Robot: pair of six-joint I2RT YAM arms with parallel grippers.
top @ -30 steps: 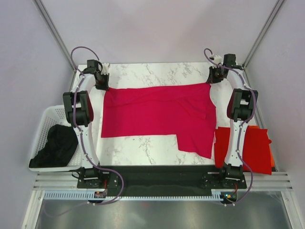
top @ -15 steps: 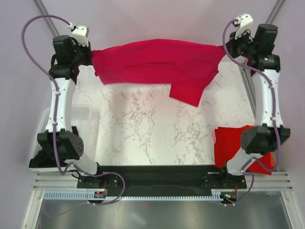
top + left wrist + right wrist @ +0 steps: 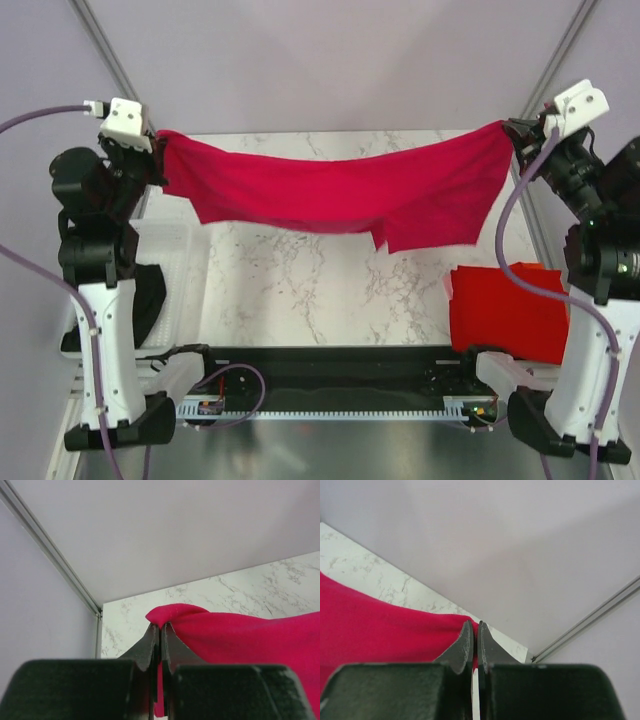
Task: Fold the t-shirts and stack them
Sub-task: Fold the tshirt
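Both arms stand tall off their bases, elbows high, with the wrists reaching out over the far corners of the white marble tabletop [image 3: 320, 285]. The left gripper [image 3: 158, 140] [image 3: 160, 626] is clamped tight on one corner of the crimson-pink soft cloth t-shirt [image 3: 330, 190] [image 3: 250, 635] [image 3: 370, 630]. The right gripper [image 3: 510, 128] [image 3: 474, 624] is pinched closed on the opposite corner. The shirt hangs in the air between them above the far half of the table. It is stretched wide and sags in the middle, and a loose flap droops lower right of centre. A bright red folded shirt [image 3: 500, 312] lies at the near right edge of the table, beside the right arm. Beside the left arm, a black cloth [image 3: 150, 295] sits in a white plastic basket [image 3: 180, 245].
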